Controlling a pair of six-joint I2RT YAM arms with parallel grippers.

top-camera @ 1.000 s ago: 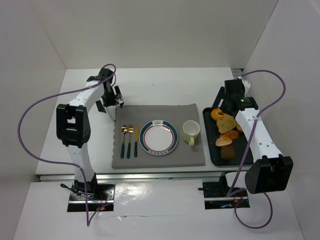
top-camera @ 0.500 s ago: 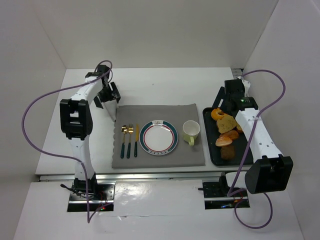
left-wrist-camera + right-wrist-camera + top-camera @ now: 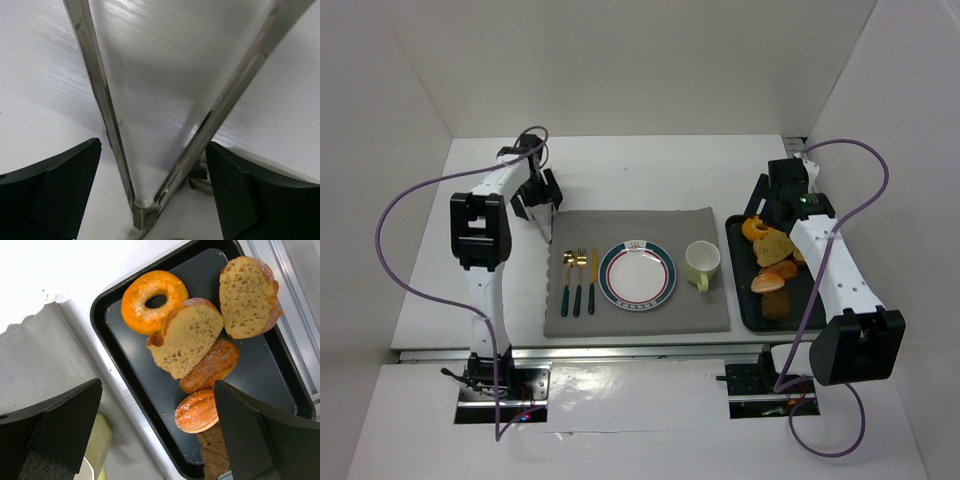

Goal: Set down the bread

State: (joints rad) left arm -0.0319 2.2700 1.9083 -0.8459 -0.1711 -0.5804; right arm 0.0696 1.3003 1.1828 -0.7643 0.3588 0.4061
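The golden-tan toast slice [image 3: 187,337] lies in the black tray [image 3: 125,375], against a doughnut [image 3: 155,300]. It also shows in the top view [image 3: 773,246]. The dark brown chunk [image 3: 215,455] lies at the tray's near end, also in the top view [image 3: 776,305]. My right gripper [image 3: 157,390] is open and empty above the tray's left rim, at the tray's far end in the top view [image 3: 772,208]. My left gripper [image 3: 152,150] is open and straddles the hinge end of metal tongs [image 3: 145,215] lying on the white table, at the mat's far left corner [image 3: 535,195].
A second bread slice [image 3: 247,297], a brown roll [image 3: 210,365] and an orange seeded roll [image 3: 197,412] share the tray. On the grey mat [image 3: 710,310] are a plate [image 3: 637,274], a pale green mug [image 3: 702,264] and cutlery [image 3: 578,280].
The left arm's elbow has swung up and toward the back, with its gripper staying over the tongs. The right arm has not moved.
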